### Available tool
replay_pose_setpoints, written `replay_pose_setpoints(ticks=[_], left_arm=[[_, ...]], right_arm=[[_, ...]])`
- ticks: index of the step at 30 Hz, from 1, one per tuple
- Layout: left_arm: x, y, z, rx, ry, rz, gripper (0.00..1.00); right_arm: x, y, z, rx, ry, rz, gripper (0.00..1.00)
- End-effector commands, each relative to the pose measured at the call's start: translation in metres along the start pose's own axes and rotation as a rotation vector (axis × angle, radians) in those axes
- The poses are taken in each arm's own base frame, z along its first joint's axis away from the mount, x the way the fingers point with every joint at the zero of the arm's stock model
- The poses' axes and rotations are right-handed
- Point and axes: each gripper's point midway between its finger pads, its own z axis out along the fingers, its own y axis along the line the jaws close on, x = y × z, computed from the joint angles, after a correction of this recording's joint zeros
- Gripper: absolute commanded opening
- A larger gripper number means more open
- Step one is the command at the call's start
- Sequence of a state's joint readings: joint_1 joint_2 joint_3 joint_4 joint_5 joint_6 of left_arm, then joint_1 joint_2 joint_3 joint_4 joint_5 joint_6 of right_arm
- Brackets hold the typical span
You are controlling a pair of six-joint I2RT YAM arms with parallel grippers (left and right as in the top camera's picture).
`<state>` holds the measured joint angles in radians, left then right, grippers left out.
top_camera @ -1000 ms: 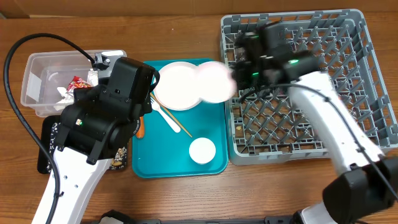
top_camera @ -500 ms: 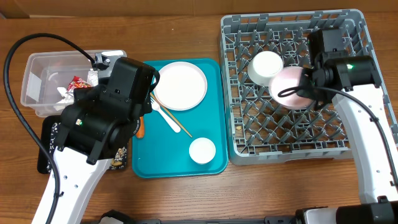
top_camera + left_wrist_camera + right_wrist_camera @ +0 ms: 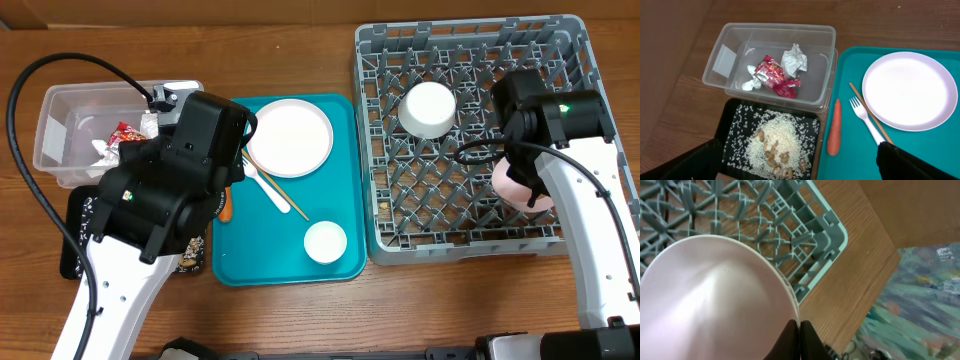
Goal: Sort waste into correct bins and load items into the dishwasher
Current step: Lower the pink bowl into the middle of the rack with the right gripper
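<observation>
My left gripper hangs open and empty over the black tray, which holds rice and nuts. Beyond it is the clear tub with a red wrapper and paper wads inside. A carrot lies on the teal tray's left edge, next to a fork, a chopstick and a white plate. A small cup sits near the tray's front. My right gripper is shut on the rim of a pink bowl, tilted over the right side of the grey rack.
A white bowl rests upside down among the rack's pegs at the back middle. The teal tray lies between the bins and the rack. The left arm's body hides much of the black tray from above. The table edge runs just right of the rack.
My right arm carried the pink bowl from the teal tray's edge across the rack to its right side, then toward the front. The white bowl is uncovered. The left arm stayed still.
</observation>
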<state>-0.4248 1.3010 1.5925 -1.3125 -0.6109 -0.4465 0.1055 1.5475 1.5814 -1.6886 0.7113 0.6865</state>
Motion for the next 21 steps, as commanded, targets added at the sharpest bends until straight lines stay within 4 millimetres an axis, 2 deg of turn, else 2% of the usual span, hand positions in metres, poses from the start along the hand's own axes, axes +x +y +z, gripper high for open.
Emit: replay_pose_setpoints(ticks=[1, 4, 9, 13, 16, 21], left_arm=[[-0.005, 0.002, -0.002, -0.010, -0.017, -0.020, 1.00], [-0.005, 0.002, -0.002, -0.010, -0.017, -0.020, 1.00], [-0.005, 0.002, -0.002, -0.010, -0.016, -0.020, 1.00], [-0.005, 0.002, -0.002, -0.010, -0.016, -0.020, 1.00], [-0.005, 0.002, -0.002, -0.010, -0.017, -0.020, 1.00], [-0.005, 0.002, -0.002, -0.010, -0.017, -0.020, 1.00]], right_arm=[[-0.012, 0.003, -0.004, -0.014, -0.057, 0.054, 0.04], [-0.024, 0.009, -0.003, -0.038, -0.095, 0.080, 0.04], [-0.037, 0.016, -0.003, -0.051, -0.143, -0.011, 0.04], [-0.037, -0.002, -0.002, 0.090, -0.169, -0.100, 0.04], [-0.045, -0.006, -0.006, 0.171, -0.242, -0.124, 0.04], [-0.047, 0.008, -0.008, 0.177, -0.265, -0.178, 0.04]])
